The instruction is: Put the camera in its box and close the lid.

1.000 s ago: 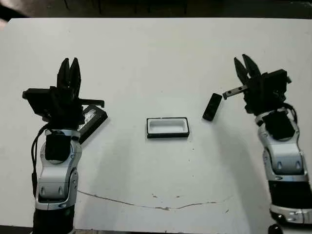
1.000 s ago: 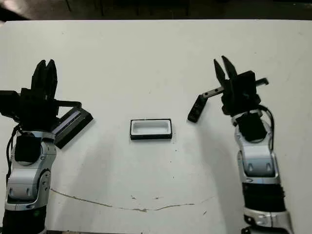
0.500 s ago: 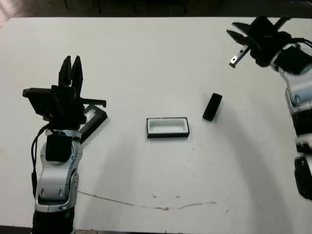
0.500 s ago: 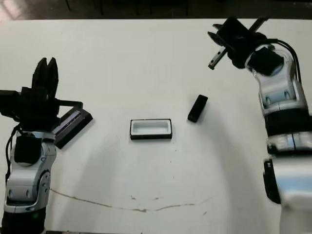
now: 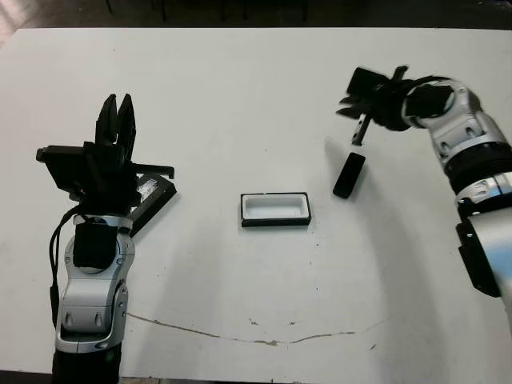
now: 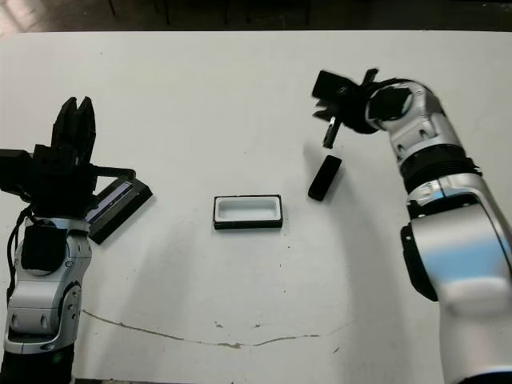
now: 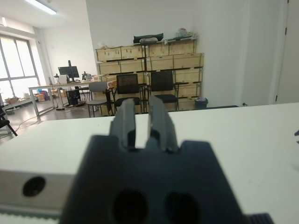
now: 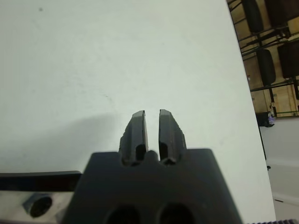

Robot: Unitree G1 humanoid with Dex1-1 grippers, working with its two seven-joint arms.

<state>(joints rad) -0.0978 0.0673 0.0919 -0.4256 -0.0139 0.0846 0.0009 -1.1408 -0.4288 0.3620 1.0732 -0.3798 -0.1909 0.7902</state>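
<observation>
Claw on our left arm [image 5: 117,120]: it stands upright at the near-left of the worktop [image 5: 240,96], fingers drawn narrow with only a slit between them in its wrist view, and it holds nothing. Partly hidden behind and beneath this arm lies the lid [image 5: 152,198], flat and angled, its silvery print just showing. We judge the left arm to be idle, parked until the closing step.

Centre, slightly farther: the box [image 5: 275,209] sits open, white lining upward, empty, well apart from the lid.

Right of the box and a little beyond it: the camera [image 5: 349,174] lies flat on the worktop, tilted, near but not touching the box.

Farthest: our right claw [image 5: 350,105] hangs just beyond the camera, the forearm reaching in from the right. Its picture in the head views is blurred; the right wrist view shows its fingers [image 8: 136,133] close together, with a thin gap, over bare worktop, gripping nothing.

Step in hand, as we judge it: the approach to the first pick, with nothing yet placed and the lid off. The next move calls for the right claw to spread, line its fingers across the camera's narrow width, descend and close, then carry the bar to the box and match its long axis to the tray.
</observation>
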